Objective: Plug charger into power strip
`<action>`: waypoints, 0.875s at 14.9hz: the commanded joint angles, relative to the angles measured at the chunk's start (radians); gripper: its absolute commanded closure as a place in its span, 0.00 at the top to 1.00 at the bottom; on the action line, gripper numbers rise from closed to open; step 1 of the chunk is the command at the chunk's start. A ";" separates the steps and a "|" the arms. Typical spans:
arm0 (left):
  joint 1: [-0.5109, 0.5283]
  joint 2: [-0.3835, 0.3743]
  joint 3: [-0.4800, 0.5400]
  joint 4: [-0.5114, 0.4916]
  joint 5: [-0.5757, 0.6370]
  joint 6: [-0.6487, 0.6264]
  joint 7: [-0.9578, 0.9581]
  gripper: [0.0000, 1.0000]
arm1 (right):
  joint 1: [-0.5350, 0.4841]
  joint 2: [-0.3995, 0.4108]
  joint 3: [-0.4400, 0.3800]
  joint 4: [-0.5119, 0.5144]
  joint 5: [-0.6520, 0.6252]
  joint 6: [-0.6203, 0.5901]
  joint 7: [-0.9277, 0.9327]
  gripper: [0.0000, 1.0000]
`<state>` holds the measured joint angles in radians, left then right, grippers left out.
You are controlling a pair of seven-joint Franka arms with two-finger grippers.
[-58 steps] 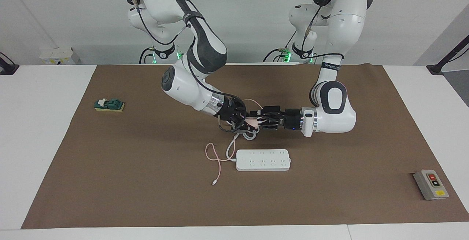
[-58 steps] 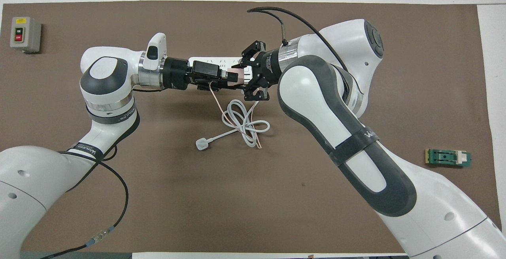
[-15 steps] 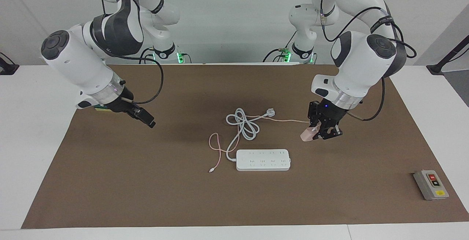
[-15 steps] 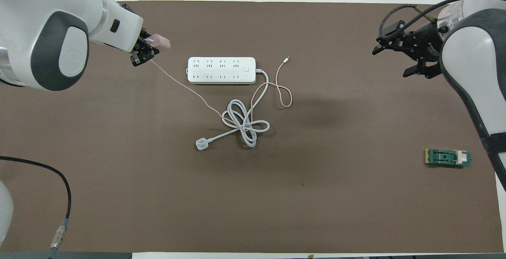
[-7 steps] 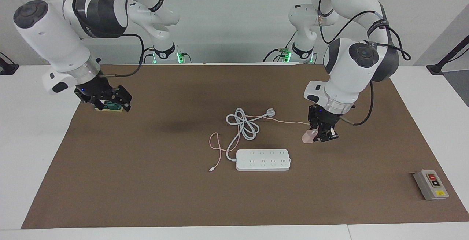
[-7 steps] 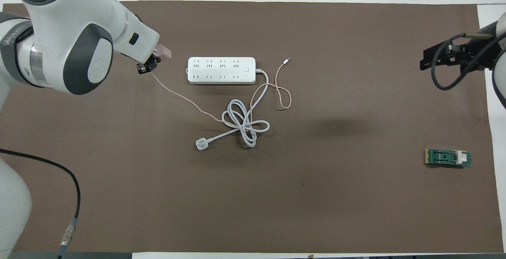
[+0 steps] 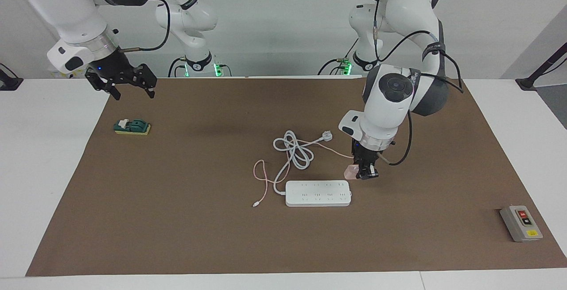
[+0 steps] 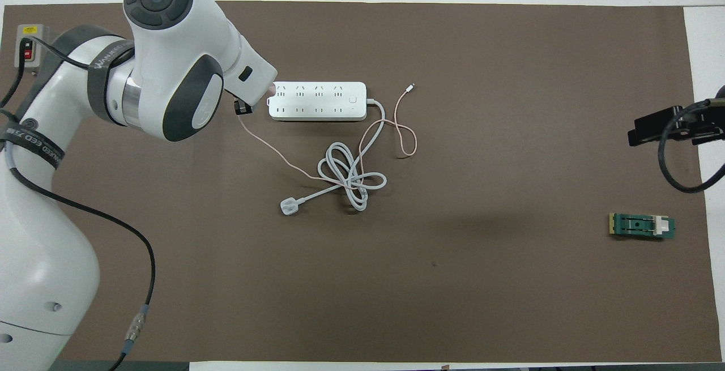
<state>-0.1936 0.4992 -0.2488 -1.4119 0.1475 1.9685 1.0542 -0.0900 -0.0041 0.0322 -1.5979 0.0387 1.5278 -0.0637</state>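
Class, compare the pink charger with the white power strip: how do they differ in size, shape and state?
The charger is a small pink cube; the power strip is a much larger long flat white bar. The charger is held up by the left tool; the power strip lies flat on the table. Both trail a cable.

power strip (image 7: 318, 193) smooth white plastic; mat (image 7: 177, 219) matt brown paper.

You get bright, even light from above. Soft, faint shadows lie on the mat (image 7: 177, 219) at mid-frame in both views. No glare; both views stay sharp to the edges.
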 commanded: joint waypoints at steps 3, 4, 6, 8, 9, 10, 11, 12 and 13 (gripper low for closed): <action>-0.009 0.015 0.011 -0.013 0.056 0.039 0.004 0.00 | -0.004 -0.037 0.011 -0.053 -0.098 0.005 -0.021 1.00; -0.010 0.015 0.010 -0.022 0.082 0.041 0.004 0.00 | -0.005 -0.042 0.011 -0.060 -0.098 0.011 -0.019 1.00; -0.009 0.016 0.011 -0.036 0.093 0.064 0.003 0.00 | -0.010 -0.043 0.012 -0.062 -0.098 0.020 -0.019 1.00; -0.012 0.016 0.011 -0.051 0.125 0.073 0.001 0.00 | -0.013 -0.043 0.012 -0.062 -0.097 0.018 -0.018 1.00; -0.012 0.018 0.011 -0.055 0.129 0.081 0.000 0.00 | -0.013 -0.042 0.012 -0.060 -0.097 0.018 -0.018 1.00; -0.012 0.018 0.011 -0.053 0.129 0.090 0.000 0.00 | -0.013 -0.042 0.012 -0.060 -0.097 0.018 -0.018 1.00; -0.010 0.019 0.011 -0.053 0.133 0.096 0.001 0.00 | -0.013 -0.042 0.014 -0.060 -0.097 0.018 -0.019 1.00; -0.012 0.019 0.011 -0.053 0.135 0.104 0.000 0.00 | -0.013 -0.042 0.014 -0.060 -0.097 0.020 -0.019 1.00; -0.015 0.019 0.011 -0.062 0.133 0.121 0.000 0.00 | -0.013 -0.042 0.012 -0.060 -0.095 0.020 -0.019 1.00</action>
<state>-0.1953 0.5246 -0.2479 -1.4517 0.2587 2.0453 1.0542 -0.0887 -0.0192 0.0347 -1.6252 -0.0407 1.5284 -0.0660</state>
